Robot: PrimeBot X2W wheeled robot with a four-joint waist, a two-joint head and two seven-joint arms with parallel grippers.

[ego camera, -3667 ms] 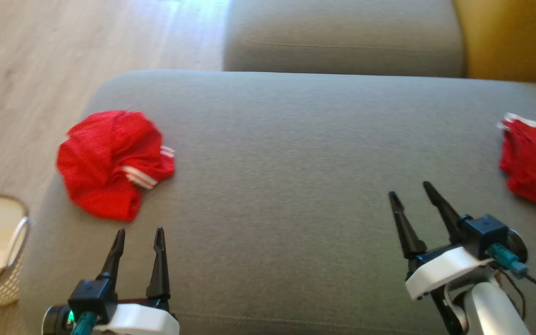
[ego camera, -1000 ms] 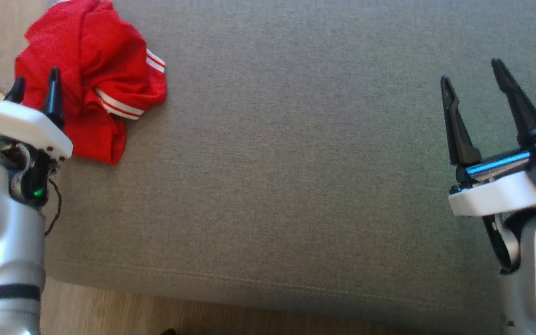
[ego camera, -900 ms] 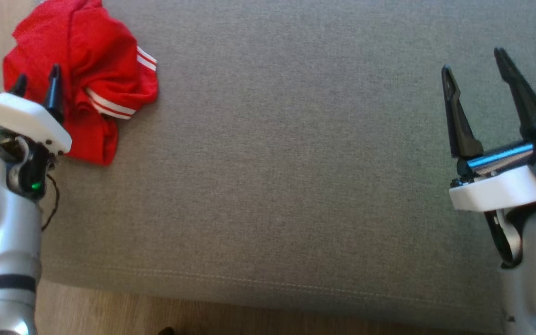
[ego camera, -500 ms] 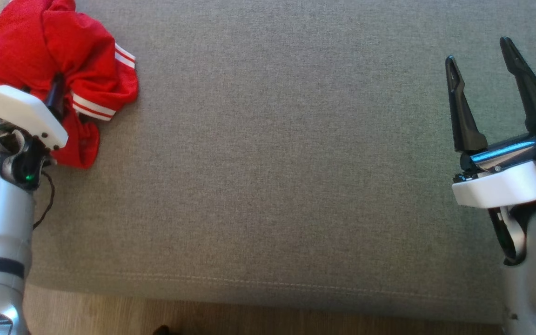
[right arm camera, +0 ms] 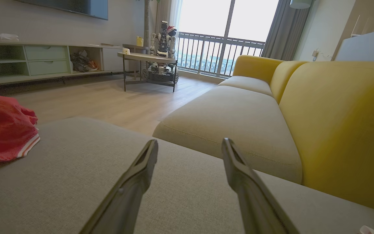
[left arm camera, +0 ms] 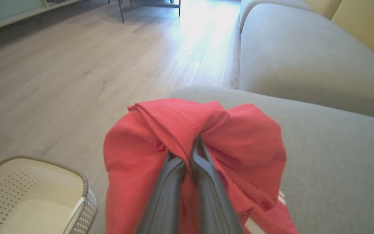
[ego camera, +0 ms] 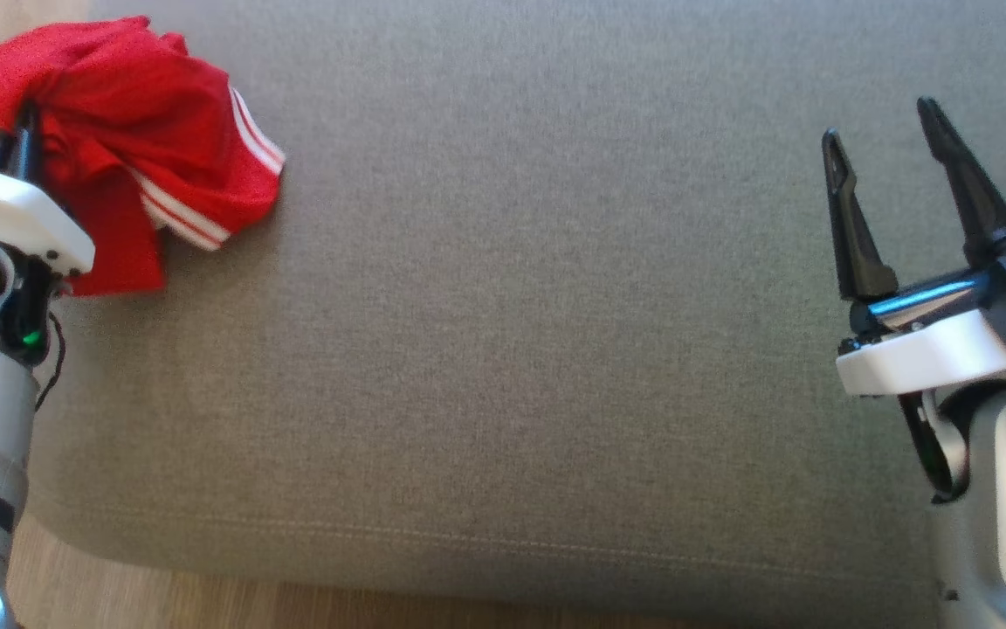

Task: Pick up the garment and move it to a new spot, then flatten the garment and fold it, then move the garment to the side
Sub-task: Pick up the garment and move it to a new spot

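The garment (ego camera: 127,148) is red with white stripes, bunched at the far left end of the grey cushion (ego camera: 512,332). My left gripper (ego camera: 23,131) is shut on a fold of it, and the cloth rises in a peak around the fingers. In the left wrist view the garment (left arm camera: 239,139) drapes over both closed fingers, and my left gripper (left arm camera: 196,143) pinches its top fold. My right gripper (ego camera: 878,131) hangs open over the cushion's right side, nothing between its fingers. The right wrist view has the open right gripper (right arm camera: 190,143) low and the garment (right arm camera: 5,126) at its left edge.
A perforated cream basket (left arm camera: 28,198) stands on the wooden floor (left arm camera: 76,71) left of the cushion. A second grey cushion (left arm camera: 304,58) and a yellow sofa back (right arm camera: 342,123) lie beyond. A low table (right arm camera: 148,58) stands farther off.
My left gripper has closed on the garment. The head view has shifted slightly. The right gripper stays open.
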